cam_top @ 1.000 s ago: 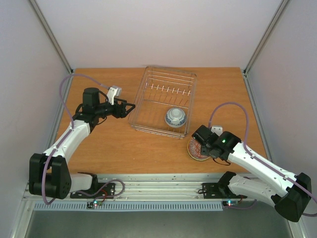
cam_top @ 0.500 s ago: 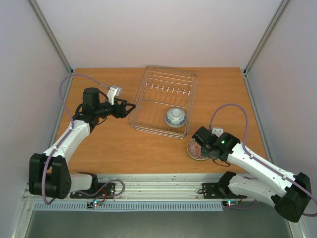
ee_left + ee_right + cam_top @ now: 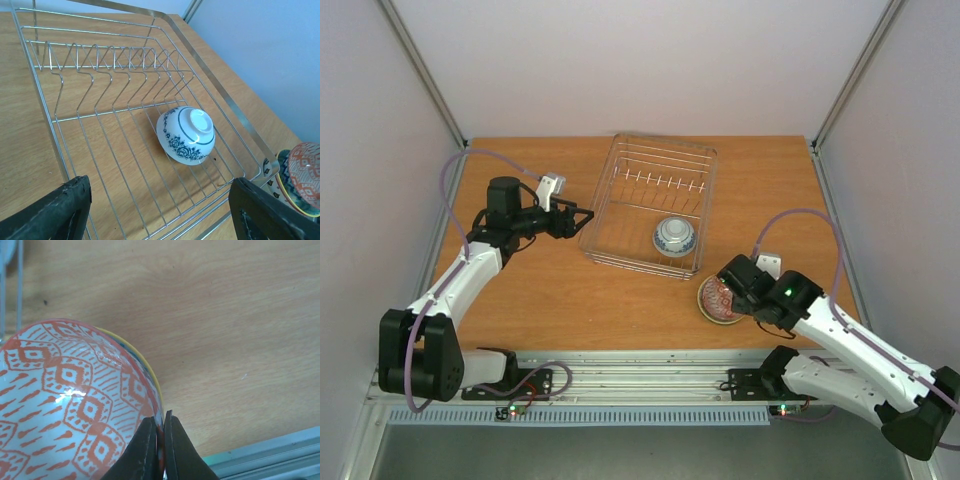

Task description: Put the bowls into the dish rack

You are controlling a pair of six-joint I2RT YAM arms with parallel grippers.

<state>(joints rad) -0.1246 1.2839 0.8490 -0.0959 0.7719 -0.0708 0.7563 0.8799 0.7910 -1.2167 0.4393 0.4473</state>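
Observation:
The wire dish rack (image 3: pixel 620 200) sits mid-table and also fills the left wrist view (image 3: pixel 45 115). A blue-and-white bowl (image 3: pixel 674 237) lies upside down inside it, also in the left wrist view (image 3: pixel 186 135). My left gripper (image 3: pixel 582 217) is open and empty at the rack's left side. My right gripper (image 3: pixel 728 282) is shut on the rim of a red-patterned bowl (image 3: pixel 70 400), also seen from above (image 3: pixel 721 300). That bowl sits in a stack on a yellow-rimmed bowl (image 3: pixel 142 365). The stack shows at the right edge of the left wrist view (image 3: pixel 302 172).
The table's metal front rail (image 3: pixel 650 365) runs just below the stack of bowls. Grey walls and frame posts (image 3: pixel 425 80) close in the sides. The rack's row of upright prongs (image 3: pixel 115 57) stands at its far end.
My right arm has shifted a little to the right, its gripper staying at the red bowl. The left arm has not moved.

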